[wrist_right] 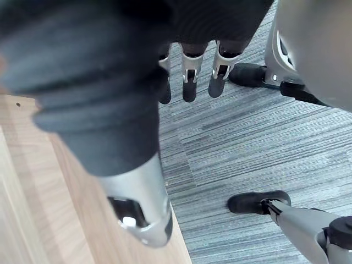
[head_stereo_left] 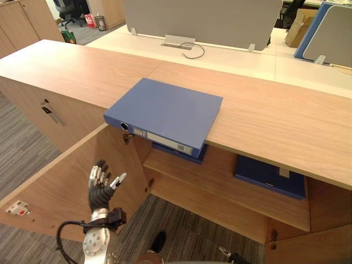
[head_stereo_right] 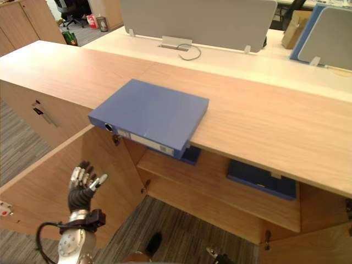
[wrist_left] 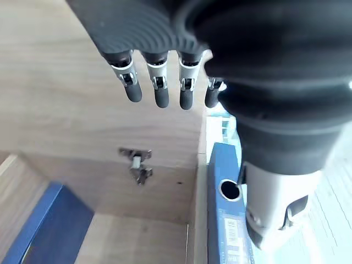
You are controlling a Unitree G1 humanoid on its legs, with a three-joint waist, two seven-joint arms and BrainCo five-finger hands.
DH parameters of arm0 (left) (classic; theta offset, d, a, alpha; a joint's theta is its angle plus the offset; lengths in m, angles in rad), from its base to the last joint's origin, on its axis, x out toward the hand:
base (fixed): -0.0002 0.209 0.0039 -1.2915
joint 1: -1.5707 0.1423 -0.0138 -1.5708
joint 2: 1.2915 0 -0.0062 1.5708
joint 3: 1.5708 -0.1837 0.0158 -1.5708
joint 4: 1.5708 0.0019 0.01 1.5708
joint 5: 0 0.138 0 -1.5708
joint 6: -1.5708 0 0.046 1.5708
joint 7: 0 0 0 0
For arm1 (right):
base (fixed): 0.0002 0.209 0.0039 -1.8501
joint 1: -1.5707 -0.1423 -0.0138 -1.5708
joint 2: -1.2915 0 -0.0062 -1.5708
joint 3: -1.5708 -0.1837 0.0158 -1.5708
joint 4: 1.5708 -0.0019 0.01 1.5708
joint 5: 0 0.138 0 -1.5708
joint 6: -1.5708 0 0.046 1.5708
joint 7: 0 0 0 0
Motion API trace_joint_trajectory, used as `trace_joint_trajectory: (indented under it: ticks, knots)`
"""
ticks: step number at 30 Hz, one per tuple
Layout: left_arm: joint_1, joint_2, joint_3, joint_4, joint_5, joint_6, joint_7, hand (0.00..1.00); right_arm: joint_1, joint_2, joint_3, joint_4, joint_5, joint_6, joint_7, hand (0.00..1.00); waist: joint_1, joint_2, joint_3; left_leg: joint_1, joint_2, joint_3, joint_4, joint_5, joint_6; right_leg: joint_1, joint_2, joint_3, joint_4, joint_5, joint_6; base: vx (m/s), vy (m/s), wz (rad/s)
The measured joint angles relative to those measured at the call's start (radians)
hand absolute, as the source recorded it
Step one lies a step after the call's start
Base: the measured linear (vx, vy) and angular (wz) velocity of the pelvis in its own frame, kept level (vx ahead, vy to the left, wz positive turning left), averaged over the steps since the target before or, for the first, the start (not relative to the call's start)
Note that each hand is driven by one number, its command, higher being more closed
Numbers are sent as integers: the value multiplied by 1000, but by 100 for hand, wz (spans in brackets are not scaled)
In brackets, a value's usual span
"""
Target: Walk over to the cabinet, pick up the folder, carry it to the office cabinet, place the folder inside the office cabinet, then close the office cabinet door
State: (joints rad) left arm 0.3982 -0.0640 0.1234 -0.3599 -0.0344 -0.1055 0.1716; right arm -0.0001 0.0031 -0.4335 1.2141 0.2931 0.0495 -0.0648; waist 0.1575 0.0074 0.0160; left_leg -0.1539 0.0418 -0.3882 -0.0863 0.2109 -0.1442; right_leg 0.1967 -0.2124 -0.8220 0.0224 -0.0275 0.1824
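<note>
Folder: the blue folder is lying flat on the cabinet, well left of its middle. Its near corner is overhanging the near edge above the open compartment, and no hand is touching it.
Left hand: the left hand is hanging raised before the inner face of the open door, nearer than the folder and to its left. Its fingers are spreading loosely, nearly straight, and holding nothing.
Right hand: the right hand is pointing down at the carpet, with its fingers hanging straight and narrow in a row, gripping nothing.
Compartment: a shelf is carrying two more blue folders. The second folder is lying right under the overhanging one, and the third folder is lying further right, well apart from it.
Eye views alone: they are showing the far desk and a grey screen standing on it.
Left wrist view alone: it is showing the folder's spine with its ring hole just past the thumb, a hinge on the inner wall, and a blue edge inside the compartment. Which folder this is, I cannot tell.
Right wrist view alone: it is showing a wooden panel just beside the right hand.
</note>
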Motion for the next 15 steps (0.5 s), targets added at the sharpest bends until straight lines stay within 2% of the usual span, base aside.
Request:
trace_joint_trajectory:
  ticks: [1, 3, 5, 7, 9, 11, 13, 15]
  knots:
    - [7, -3, 23, -44, 134, -2, 75, 0, 3, 5, 4, -1, 2, -6, -9, 0, -1, -6, -3, 0, 0, 0, 0, 0, 0, 0, 0, 0, 0, 0, 0, 0, 0, 0]
    - [13, -6, 57, -81, 249, -8, 163, 0, 3, 10, 5, -1, 9, -10, -19, 0, 0, -13, -8, -1, -1, -1, 0, 0, 0, 0, 0, 0, -2, 0, 0, 0, 0, 0]
    - [18, -10, 100, -138, 402, -14, 318, 0, 3, 13, 37, 1, 42, -15, -37, 0, -1, -20, -10, -2, -1, -2, 0, 0, 0, -1, 0, 0, -6, 0, 0, 0, 0, 0]
    - [17, -6, 98, -181, 505, -14, 426, 0, 3, 12, 52, 9, 46, -26, -50, 0, 0, -20, -11, -3, 0, -3, 0, -6, -7, -1, 2, 1, -12, -2, -2, 0, 0, 0]
    - [10, 2, 59, -230, 567, -19, 473, 0, 2, 4, 107, 19, 53, -37, -58, 0, 1, -20, -11, -6, 2, -3, -2, -7, -8, -2, 7, 4, -23, -3, -4, -1, -1, -3]
    - [-5, 35, 18, -252, 639, -28, 488, 0, -2, -1, 140, 30, 55, -44, -62, 0, 0, -20, -11, -7, 8, 5, -4, -8, -10, -5, 14, 14, -32, -3, -4, 4, -7, -13]
    - [-36, 123, -9, -253, 722, -35, 492, 0, -7, -8, 159, 42, 67, -50, -64, 0, -4, -21, -15, -5, 22, 25, -2, -13, -15, -15, 23, 39, -39, -1, -7, 18, -16, -27]
    - [-57, 179, -7, -253, 786, -34, 492, 0, -7, -9, 161, 46, 75, -50, -65, 0, -4, -23, -25, -5, 32, 44, -1, -15, -14, -27, 28, 60, -42, 5, -14, 31, -20, -32]
